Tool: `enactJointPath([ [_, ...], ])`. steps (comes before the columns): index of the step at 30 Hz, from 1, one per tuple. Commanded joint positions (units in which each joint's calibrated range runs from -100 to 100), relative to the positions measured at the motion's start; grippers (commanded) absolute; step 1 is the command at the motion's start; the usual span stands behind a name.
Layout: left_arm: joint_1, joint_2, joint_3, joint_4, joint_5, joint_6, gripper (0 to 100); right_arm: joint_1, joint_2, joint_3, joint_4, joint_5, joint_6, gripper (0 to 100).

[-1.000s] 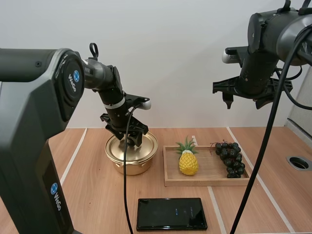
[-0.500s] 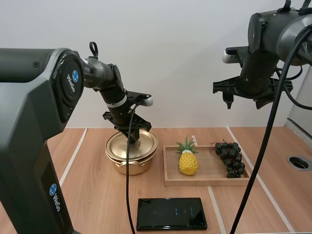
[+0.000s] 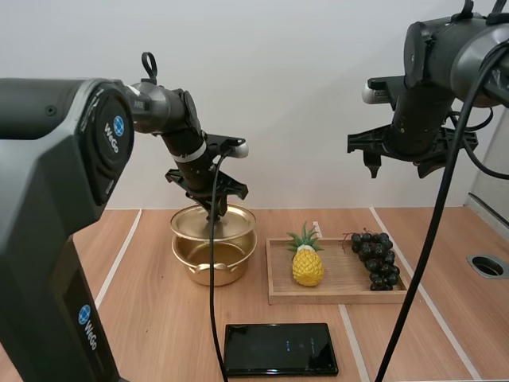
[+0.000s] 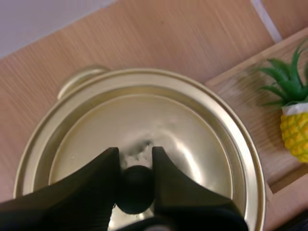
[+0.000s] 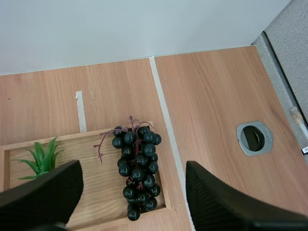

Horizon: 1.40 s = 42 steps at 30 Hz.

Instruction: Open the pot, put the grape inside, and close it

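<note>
The left end effector points down, its fingers pinching the lid knob. The right end effector hangs high, fingers wide apart.

One each: pot, lid, grape bunch, pineapple, tray, phone.

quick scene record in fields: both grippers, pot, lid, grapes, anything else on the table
left gripper: shut on the knob of the lid
lid: lifted just off the pot, over it
right gripper: open, high above the wooden tray
grapes: lying on the wooden tray beside the pineapple
black device: flat on the table, in front of the tray
stage: pot opening, grapes not yet picked up
</note>
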Motion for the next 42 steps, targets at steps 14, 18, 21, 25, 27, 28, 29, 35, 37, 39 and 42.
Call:
enactJointPath([
  [14,0.06,-21.0,-15.1,0.3,-3.8,-4.4,2,-0.1,-0.7,0.0,-0.4,-1.0,-0.1,100],
  [18,0.06,-26.1,-21.8,0.9,-6.0,-4.8,1,-0.1,-0.7,0.0,-0.4,-1.0,-0.1,100],
  [21,0.06,-29.4,-27.4,2.8,-8.9,-5.6,0,-0.1,-0.7,0.0,-0.7,-1.0,-0.1,100],
  [25,0.06,-32.4,-35.5,6.6,-11.6,-8.0,0,-0.1,-0.7,0.0,-1.4,-1.0,-0.1,100],
  [27,0.06,-33.6,-39.9,8.5,-12.6,-9.1,0,-0.1,-0.7,0.0,-1.5,-1.0,-0.1,100],
  [28,0.06,-33.9,-41.7,8.9,-12.7,-9.3,0,-0.1,-0.7,0.0,-1.7,-1.0,-0.1,100],
  [29,0.06,-34.3,-43.8,9.4,-13.2,-9.7,0,-0.1,-0.7,0.0,-1.8,-1.0,-0.1,100],
  [35,0.06,-36.0,-54.8,9.5,-13.7,-9.7,0,-0.1,-0.3,0.0,-1.8,-3.9,-0.1,100],
  [37,0.06,-36.6,-57.6,9.5,-13.7,-9.7,0,-0.1,0.8,0.0,-1.8,-4.3,-0.1,100],
  [39,0.06,-37.1,-59.6,9.5,-13.6,-9.7,0,-0.1,2.2,0.0,-1.8,-4.3,-0.1,100],
  [42,0.06,-37.8,-61.9,9.5,-13.3,-9.7,0,-0.1,5.4,0.0,-1.8,-3.7,-0.1,100],
])
